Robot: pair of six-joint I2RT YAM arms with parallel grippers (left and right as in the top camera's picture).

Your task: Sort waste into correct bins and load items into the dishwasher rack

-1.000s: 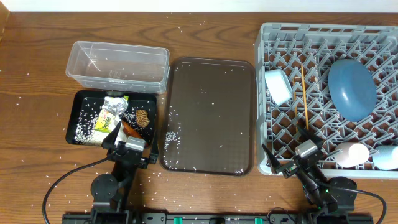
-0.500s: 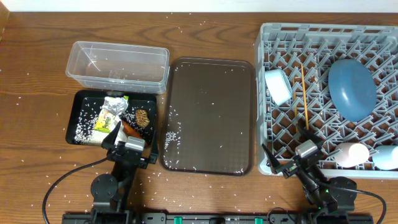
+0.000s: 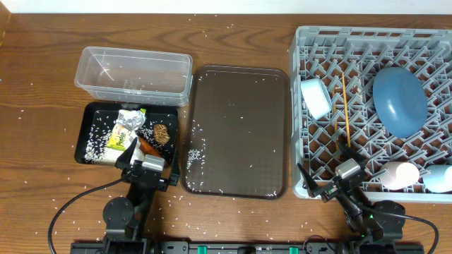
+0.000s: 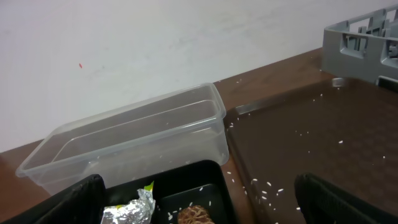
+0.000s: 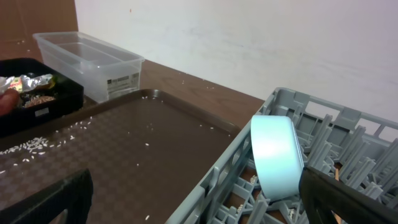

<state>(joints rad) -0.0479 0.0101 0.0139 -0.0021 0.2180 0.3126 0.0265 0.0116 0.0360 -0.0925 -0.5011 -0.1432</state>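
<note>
**Both grippers wide open at the near edge; waste in the black tray, dishes in the rack**

At the far left stands the clear tub; touching its near side lies the black tray, which holds the crumpled wrapper, the brown lump and the carrot, bunched at its right end; the left gripper hovers at the tray's near right corner, its fingers spread wide with nothing between them. Just right of both bins lies the brown serving tray, with white grains strewn over its near left part and the table beside it. The dishwasher rack fills the right side; in its left part a light blue cup lies on its side; just right of it the wooden chopsticks run from far to near; further right the dark blue bowl leans on the pegs; two pale cups sit at the near right edge. The right gripper hangs at the rack's near left corner, fingers equally far apart and holding nothing.
</note>
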